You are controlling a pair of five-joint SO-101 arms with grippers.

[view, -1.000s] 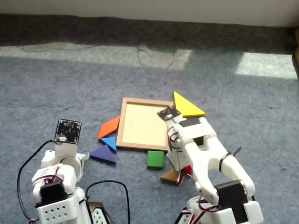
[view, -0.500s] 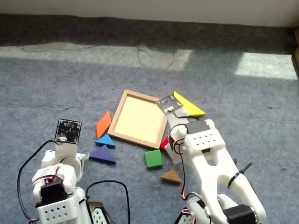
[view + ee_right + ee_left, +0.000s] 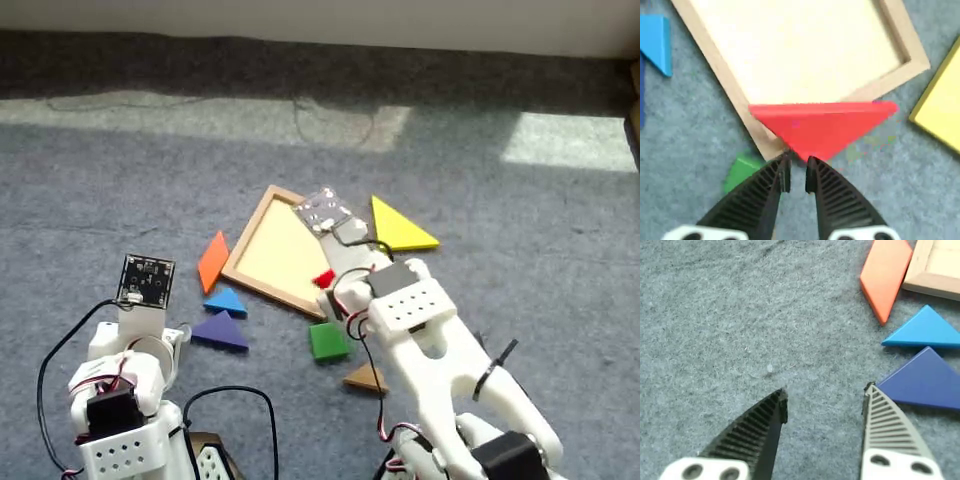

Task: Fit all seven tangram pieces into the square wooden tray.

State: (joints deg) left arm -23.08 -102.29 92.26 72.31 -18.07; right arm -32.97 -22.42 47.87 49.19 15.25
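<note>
The square wooden tray (image 3: 262, 284) lies turned on the carpet, with nothing inside it. My right gripper (image 3: 797, 174) is shut on the tip of a red triangle (image 3: 822, 127), which hangs over the tray's near rim (image 3: 726, 76); the red triangle (image 3: 323, 278) also shows beside the right arm. An orange parallelogram (image 3: 212, 262), a light blue triangle (image 3: 225, 300) and a purple triangle (image 3: 220, 332) lie left of the tray. A yellow triangle (image 3: 400, 228) is at its right; a green square (image 3: 328, 341) and a brown triangle (image 3: 365, 379) lie in front. My left gripper (image 3: 825, 395) stands open over bare carpet beside the purple triangle (image 3: 925, 382).
Grey carpet covers the whole floor, with a wall edge along the back. The right arm's body (image 3: 430, 350) stretches over the area in front of the tray. The left arm's base (image 3: 120, 400) sits at the lower left, with cables looping near it.
The right arm swung left with the red triangle, from the front of the tray to over its rim. The tray turned and slid left, nudging the orange piece.
</note>
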